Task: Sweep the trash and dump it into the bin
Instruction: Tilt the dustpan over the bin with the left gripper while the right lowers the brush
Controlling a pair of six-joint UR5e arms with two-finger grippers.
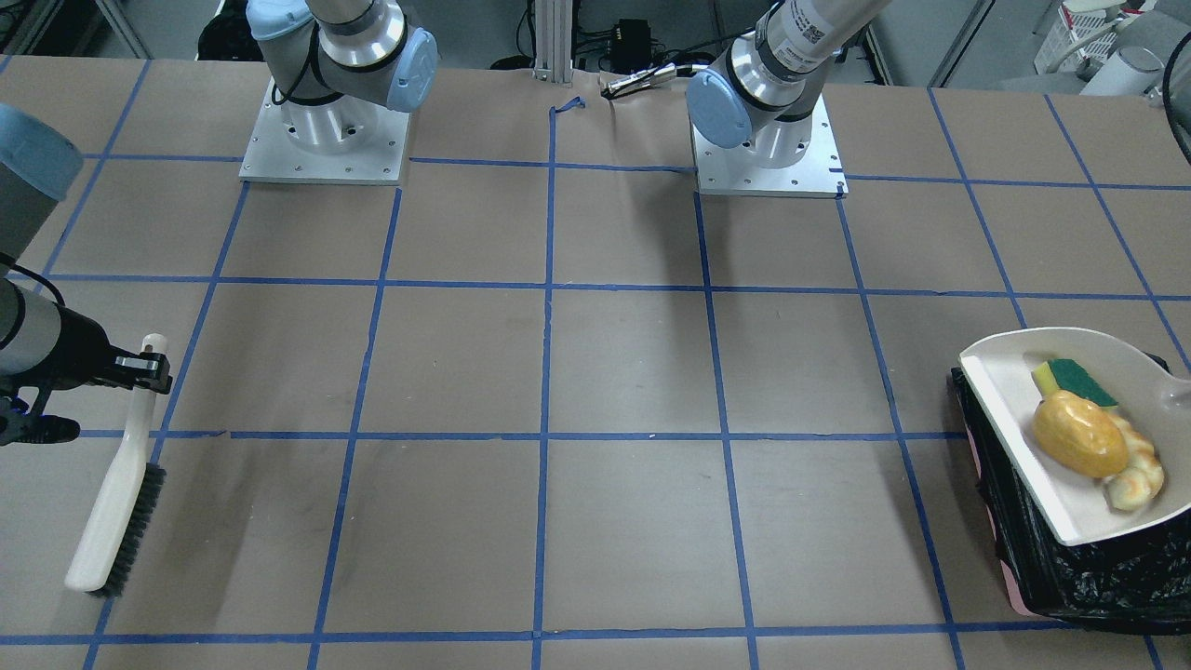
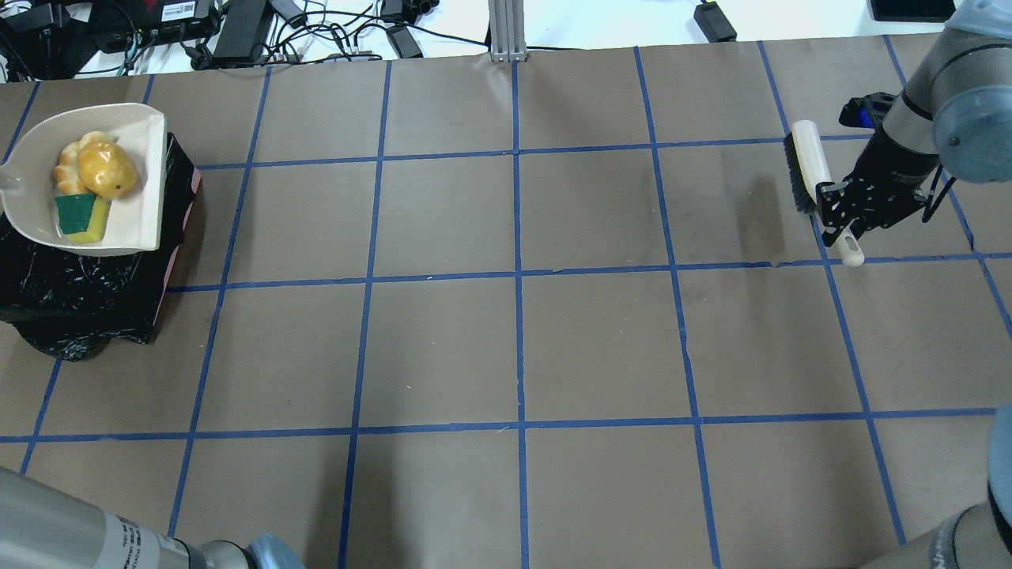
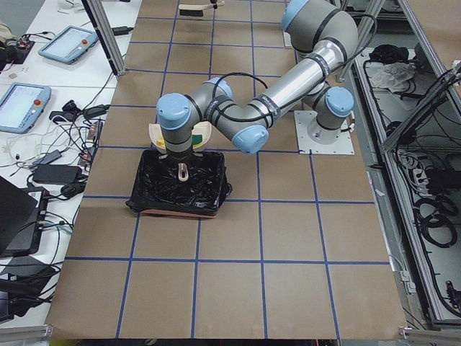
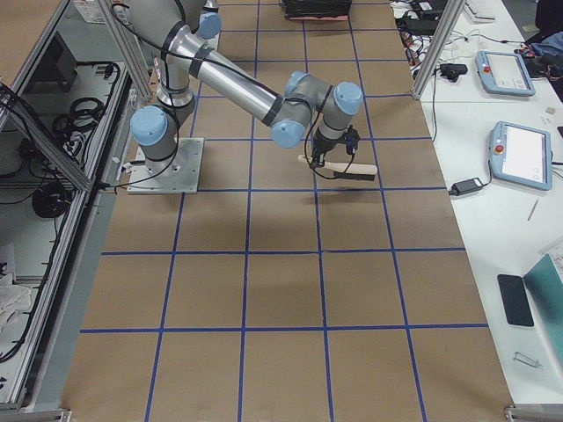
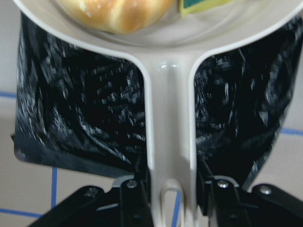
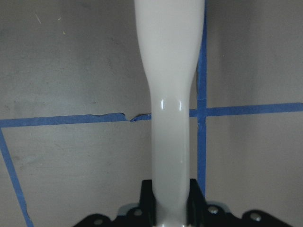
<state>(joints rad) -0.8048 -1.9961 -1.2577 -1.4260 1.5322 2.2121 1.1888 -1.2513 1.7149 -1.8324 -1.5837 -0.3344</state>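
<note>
- Left gripper (image 5: 173,194), at the far left of the table, is clamped on the handle of a beige dustpan (image 2: 138,197), one finger on each side of it.
- Dustpan hangs over the bin (image 2: 79,292), a tray lined with crinkly black plastic and edged by a pink rim (image 2: 170,265).
- Trash all lies in the pan: a green-backed yellow sponge (image 2: 79,215), a glossy potato (image 2: 107,170) just beyond it, and croissant-like bread (image 2: 67,170) touching the potato.
- Table (image 2: 514,340) is covered in brown paper crossed by a blue tape grid.
- Right gripper (image 2: 842,213), at the far right, pinches the pale handle of a dark-bristled brush (image 2: 810,162), well apart from the bin.
- Cables (image 2: 237,24) and an aluminium post (image 2: 506,28) sit beyond the table's far edge.
</note>
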